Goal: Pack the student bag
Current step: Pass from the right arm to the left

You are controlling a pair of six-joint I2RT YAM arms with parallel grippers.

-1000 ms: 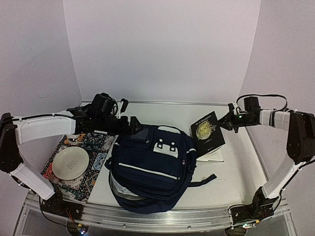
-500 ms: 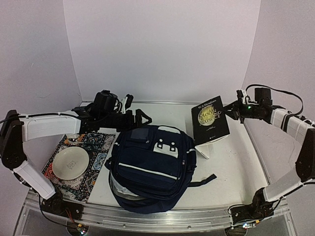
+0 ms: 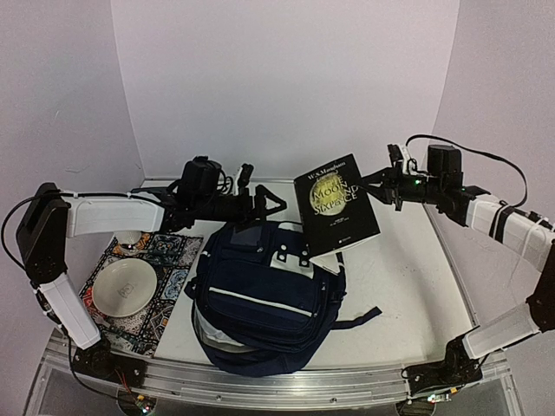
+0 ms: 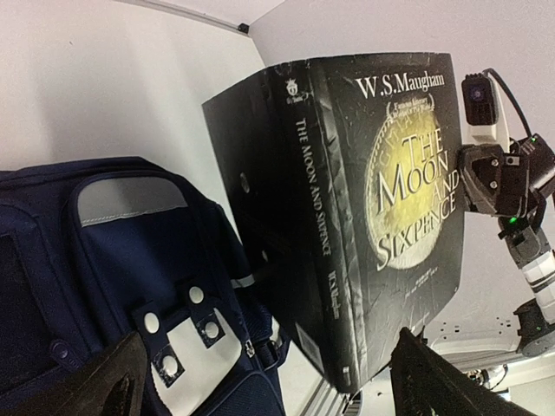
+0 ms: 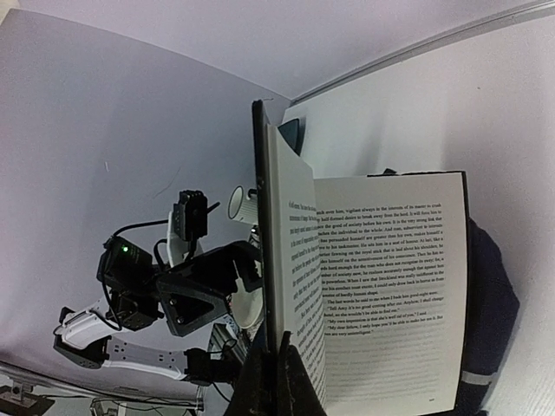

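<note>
**Asker:** What has your right claw got?

**Me:** My right claw [image 3: 388,184] is clamped on the book [image 3: 336,205], a black paperback with a gold moon on its cover. I grip it by the right edge of the front cover. From my right wrist I see my fingers [image 5: 276,381] pinching that thin black board edge-on, and the printed pages hang open beside it.

**Asker:** Is the book on the table?

**Me:** No, it is in the air and tilted, with its cover facing up and back toward my bases. Its lower corner hangs over the far right corner of the student bag [image 3: 264,295]. From above I cannot tell whether the two touch.

**Asker:** And the bag itself?

**Me:** It lies in the middle of the table [image 3: 408,277], toward the near edge. Its front pocket faces up, showing the white buckle patches. One dark strap trails out to the right.

**Asker:** Your left claw?

**Me:** My left claw [image 3: 269,204] is spread wide and holds nothing. It sits just behind the far edge of the bag and points at the book's spine. My left wrist camera shows one finger in each lower corner. Between them I see the top of the bag and the book.

**Asker:** Anything else about?

**Me:** A pale plate [image 3: 126,287] rests on a patterned mat [image 3: 169,253] just left of the bag. My left arm reaches across above the far end of that mat.
</note>
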